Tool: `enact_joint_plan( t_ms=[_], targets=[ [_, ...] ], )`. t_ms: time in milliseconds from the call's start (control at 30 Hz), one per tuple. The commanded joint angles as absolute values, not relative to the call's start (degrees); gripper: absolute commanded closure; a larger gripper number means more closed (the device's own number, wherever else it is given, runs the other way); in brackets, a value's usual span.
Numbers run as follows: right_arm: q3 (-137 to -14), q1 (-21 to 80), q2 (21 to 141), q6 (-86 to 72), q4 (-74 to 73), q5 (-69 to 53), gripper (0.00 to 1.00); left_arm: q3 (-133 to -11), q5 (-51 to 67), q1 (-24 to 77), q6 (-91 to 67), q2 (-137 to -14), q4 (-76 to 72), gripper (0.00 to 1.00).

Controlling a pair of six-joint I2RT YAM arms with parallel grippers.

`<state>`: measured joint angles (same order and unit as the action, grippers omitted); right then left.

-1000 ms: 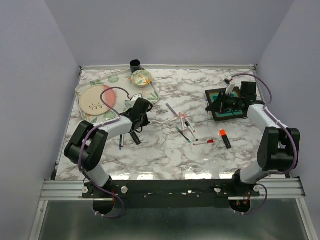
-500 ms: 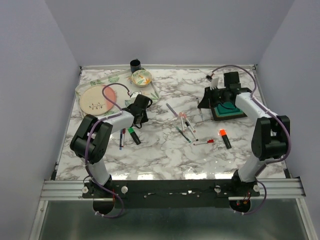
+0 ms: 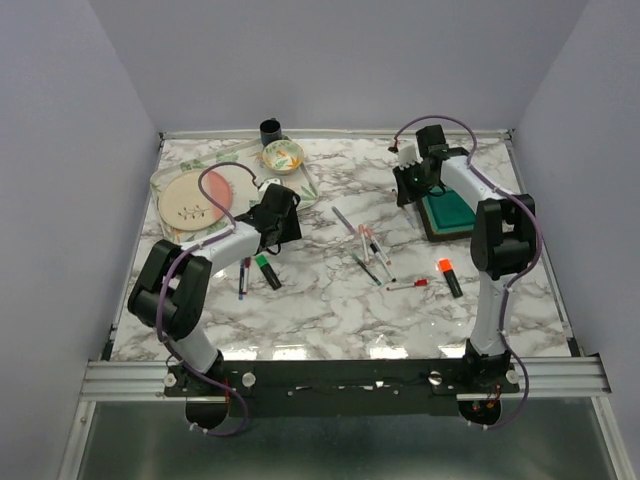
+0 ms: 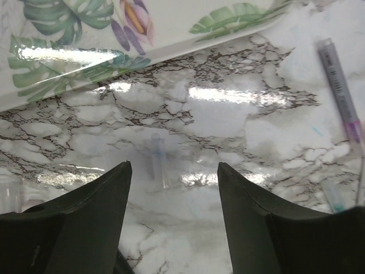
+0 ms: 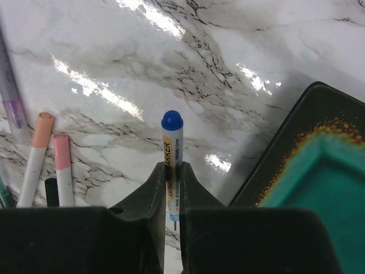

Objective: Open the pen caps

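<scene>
My right gripper is shut on a white marker with a blue end, held roughly level; a thin bare tip shows below the fingers. From above, that gripper hangs just left of the dark tray. My left gripper is open with nothing in it, over bare marble beside the floral tray; from above the left gripper is right of the pink plate. A green-ended black highlighter and a thin blue-tipped pen lie just in front of it. Several pens lie mid-table, an orange-ended highlighter to their right.
The floral tray carries a pink plate and a patterned bowl; a black cup stands behind it. Orange-capped, pink-capped and grey-purple pens lie left of the right gripper. The teal-lined tray's rim is at its right.
The left gripper opened but hardly moved. The right arm carried the marker from over the dark tray to its far left side.
</scene>
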<state>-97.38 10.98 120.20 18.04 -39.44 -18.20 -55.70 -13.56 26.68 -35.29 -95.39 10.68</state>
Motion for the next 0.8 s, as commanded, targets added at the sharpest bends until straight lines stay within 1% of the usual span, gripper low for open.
enact_joint_plan(
  t_ms=[0, 133, 267, 300, 500, 567, 600, 667, 700, 767],
  targets=[
    [-102.2, 11.6, 124.1, 19.3, -44.6, -13.7, 0.85, -54.2, -9.2, 26.4, -34.0, -88.6, 10.5, 0.26],
    [-103.0, 11.8, 125.4, 19.0, -44.9, -12.8, 0.78, -52.7, -7.2, 26.4, -33.7, -83.5, 10.0, 0.2],
    [-102.7, 11.8, 125.2, 19.2, -44.8, -12.5, 0.69, -50.4, -4.8, 26.4, -33.9, -75.4, 8.9, 0.16],
    [-102.7, 11.7, 124.9, 19.1, -44.9, -12.4, 0.68, -49.8, -4.5, 26.4, -34.0, -73.8, 8.3, 0.12],
    [-101.0, 11.8, 121.6, 19.2, -44.4, -13.7, 0.6, -49.2, -2.8, 25.6, -33.1, -60.8, 10.3, 0.03],
    [-99.7, 11.8, 118.3, 19.9, -44.5, -15.2, 0.57, -50.2, -2.1, 25.2, -31.3, -56.6, 12.6, 0.01],
    [-98.7, 11.7, 116.3, 20.4, -44.4, -15.7, 0.54, -50.6, -1.6, 24.7, -30.5, -55.4, 13.5, 0.01],
    [-94.1, 11.7, 112.3, 22.7, -43.9, -19.2, 0.5, -51.6, -0.1, 24.1, -28.4, -52.0, 16.5, 0.01],
    [-91.9, 11.7, 107.3, 23.5, -43.9, -20.5, 0.41, -51.7, 1.7, 23.5, -27.5, -50.7, 17.1, 0.01],
    [-84.1, 11.7, 101.7, 24.9, -42.5, -22.2, 0.31, -51.6, 4.3, 23.3, -25.6, -47.2, 18.6, 0.01]
  ],
)
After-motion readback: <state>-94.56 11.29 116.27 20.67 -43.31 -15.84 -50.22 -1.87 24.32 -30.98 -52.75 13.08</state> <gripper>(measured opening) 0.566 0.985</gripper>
